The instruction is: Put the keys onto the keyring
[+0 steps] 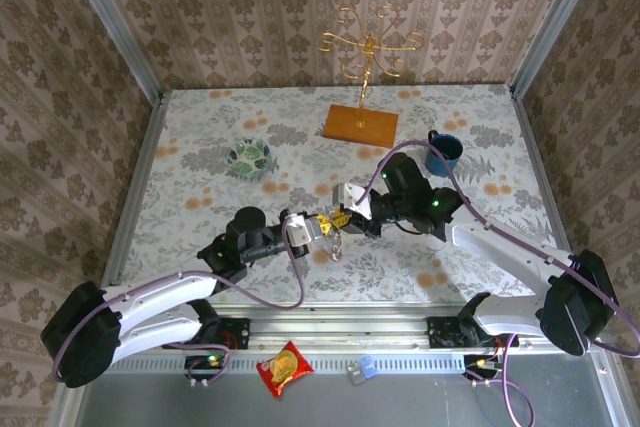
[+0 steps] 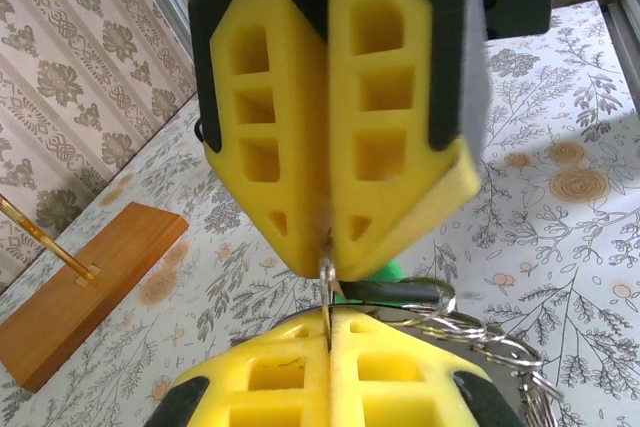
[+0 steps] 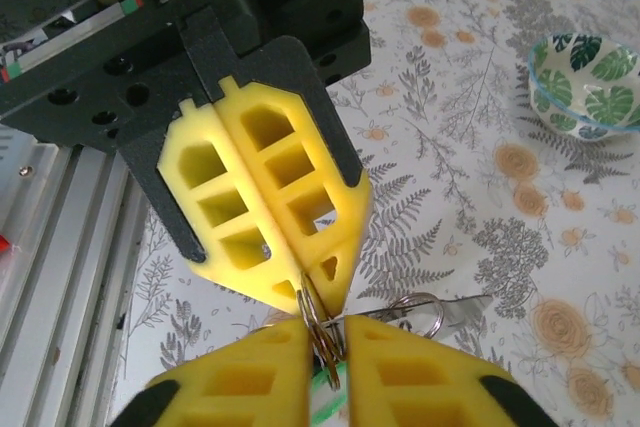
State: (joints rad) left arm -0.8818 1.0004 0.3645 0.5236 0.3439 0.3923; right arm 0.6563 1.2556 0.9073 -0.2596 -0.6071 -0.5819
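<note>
Floral table (image 1: 190, 142), patterned bowl (image 1: 248, 157), blue mug (image 1: 443, 152), stand (image 1: 360, 124)

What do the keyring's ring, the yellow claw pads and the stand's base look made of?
Keyring: thin grey wire loops with bright glints, probably steel.
Claw pads: matte yellow with moulded open cells, looks like soft plastic or foam; can't tell which.
Stand base: orange-brown slab with a smooth, faintly glossy face, likely varnished wood.

left hand (image 1: 324, 228) against right hand (image 1: 347, 218), bowl (image 1: 249, 157) behind left, mug (image 1: 442, 152) behind right
</note>
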